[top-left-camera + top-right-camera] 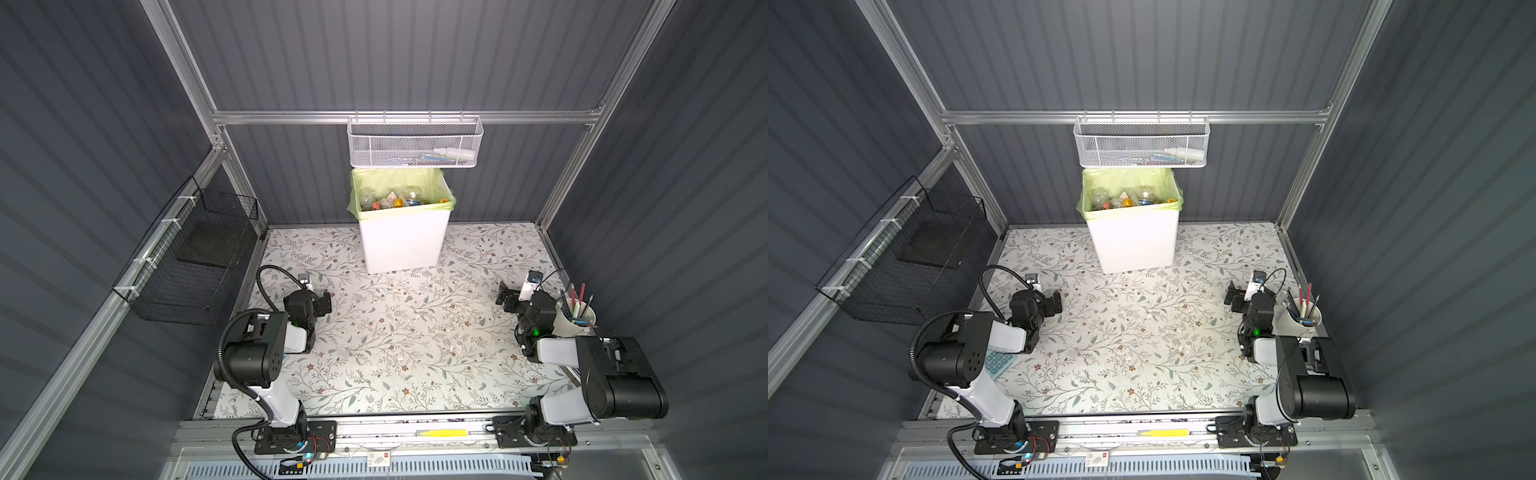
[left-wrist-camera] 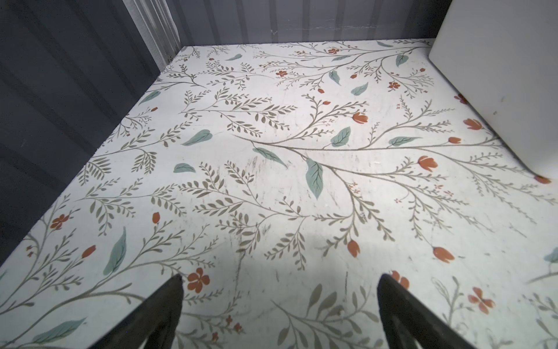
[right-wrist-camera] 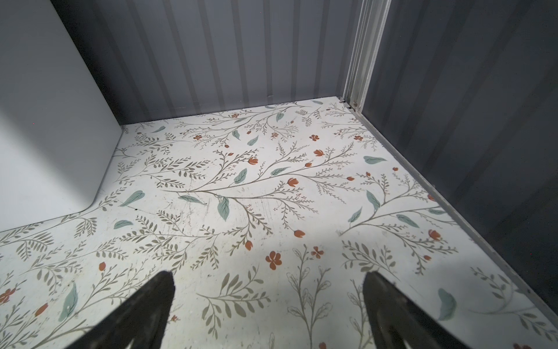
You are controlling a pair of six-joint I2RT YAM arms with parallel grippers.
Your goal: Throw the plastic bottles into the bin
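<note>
While the plastic bottles (image 1: 390, 201) are lying in the bin (image 1: 401, 249) at the table (image 1: 415, 340) back-centre | left claw (image 1: 325, 300) and right claw (image 1: 508, 298) are sitting empty, jaws apart, flanking it about equally | likely nothing is remaining to grab

My workroom: a dim grey booth around a flowered tabletop (image 1: 407, 332).
Ribbed dark grey walls (image 1: 395, 54) close me in at the back and on both sides, framed by silvery metal rails (image 1: 291, 117). The tabletop is white, printed with thin branches, green leaves and small orange flowers, and both wrist views show scuff marks on it. A white mesh basket (image 1: 415, 143) hangs from the back rail. A black wire basket (image 1: 187, 270) hangs on the rail to my left, with a dark flat slab (image 1: 212, 245) inside. A white cup of pens (image 1: 575, 320) stands by the tabletop's right edge. The light is brightest on the tabletop, and the walls lie in shade.
</note>
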